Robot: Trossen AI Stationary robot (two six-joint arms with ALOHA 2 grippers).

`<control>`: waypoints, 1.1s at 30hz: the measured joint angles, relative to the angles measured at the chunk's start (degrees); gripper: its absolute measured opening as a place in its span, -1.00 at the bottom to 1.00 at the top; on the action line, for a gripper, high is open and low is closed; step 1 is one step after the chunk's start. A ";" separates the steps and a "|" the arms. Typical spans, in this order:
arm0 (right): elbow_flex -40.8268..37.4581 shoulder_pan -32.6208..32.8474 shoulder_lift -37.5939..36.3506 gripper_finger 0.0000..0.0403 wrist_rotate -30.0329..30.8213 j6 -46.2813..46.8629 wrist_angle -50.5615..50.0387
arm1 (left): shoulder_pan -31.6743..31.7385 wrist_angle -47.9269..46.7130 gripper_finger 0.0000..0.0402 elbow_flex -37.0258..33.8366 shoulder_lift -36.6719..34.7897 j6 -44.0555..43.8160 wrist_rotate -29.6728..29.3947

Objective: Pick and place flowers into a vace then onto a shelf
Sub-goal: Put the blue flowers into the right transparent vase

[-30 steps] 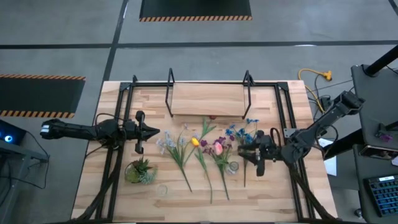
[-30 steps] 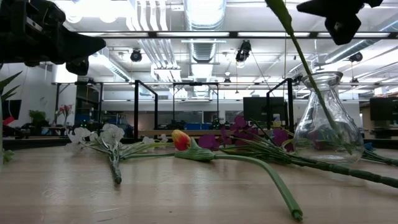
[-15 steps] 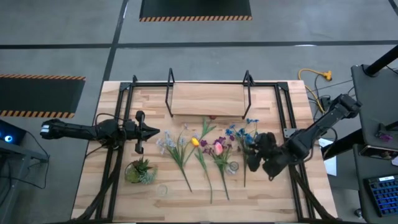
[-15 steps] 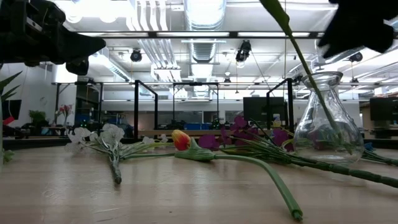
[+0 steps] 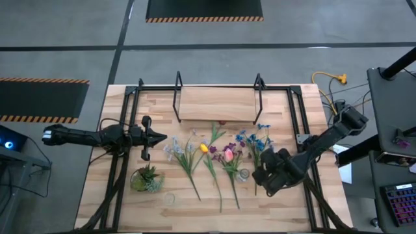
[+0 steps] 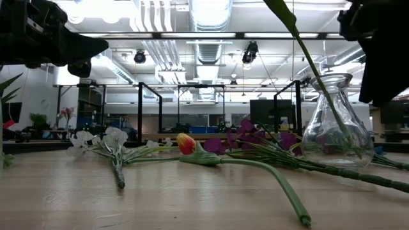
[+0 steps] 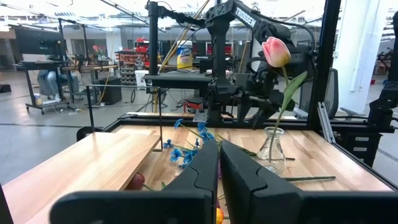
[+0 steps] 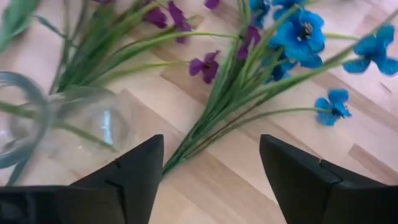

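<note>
Hovering wide open and empty, your right gripper (image 8: 208, 168) sits just beside the vace (image 5: 244, 174), over the blue flowers (image 8: 298, 37), whose stems run lengthwise under it, nearer than the shut left gripper (image 5: 156, 138).

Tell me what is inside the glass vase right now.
The vase holds one flower: its green stem leans out through the mouth, and the left wrist view shows its pink tulip head. The stem's foot blurs behind the glass.
</note>
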 joint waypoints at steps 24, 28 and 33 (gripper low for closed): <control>-0.28 -0.17 13.80 0.22 1.62 13.10 0.05 | 0.02 -0.04 -1.00 0.00 0.00 0.00 -0.01; -0.38 -0.25 13.93 0.21 1.64 13.61 0.09 | 0.00 -0.04 -1.00 0.00 0.00 0.00 -0.02; -0.44 -0.31 13.91 0.21 1.60 14.38 0.15 | 0.02 -0.04 -1.00 0.00 0.00 0.00 0.00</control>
